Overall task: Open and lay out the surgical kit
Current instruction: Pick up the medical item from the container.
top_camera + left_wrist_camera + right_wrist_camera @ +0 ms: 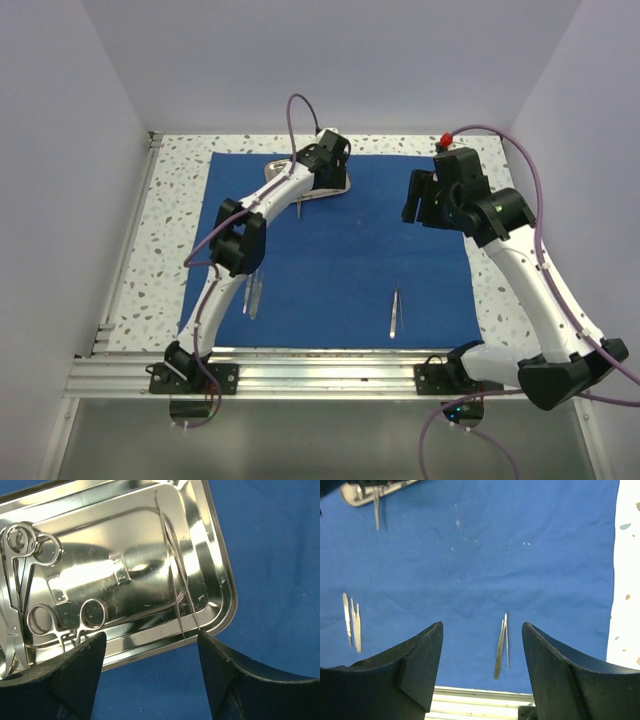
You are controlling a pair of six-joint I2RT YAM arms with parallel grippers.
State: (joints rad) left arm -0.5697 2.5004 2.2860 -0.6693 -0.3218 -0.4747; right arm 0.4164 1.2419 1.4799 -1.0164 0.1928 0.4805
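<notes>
**Kit unwrapped, both hands open over the blue cloth**

Nearest to us in the overhead view is the ribbed aluminium rail (pixel 320 372) at the front edge, with the two arm bases bolted to it. Behind it the royal-blue cloth wrap (pixel 350 250) lies spread flat on the white speckled tabletop (pixel 165 220).

At the cloth's far left sits the shiny rectangular steel tray (pixel 150 545), largely hidden from above by the left arm. The left hand (pixel 150 640) hovers over the tray's edge. Its dark fingers (pixel 75 675) are spread wide and grip nothing.

Through the left wrist camera we see the ring-handled steel instruments (pixel 30 570) bunched at one end of the tray. A long slim pair of steel tweezers (pixel 175 575) runs along the other end, its tips resting by the rim close to one finger. From above, a thin steel piece (pixel 300 208) pokes out past the tray's near edge onto the cloth; we cannot tell what it is.

The right hand (pixel 415 198) hangs above the cloth's far right, well apart from the tray, jaws open and empty.

Two separate slim steel tools lie on the near part of the cloth. A few slim steel tools (pixel 252 295) lie side by side near the front-left corner, beside the left arm.
</notes>
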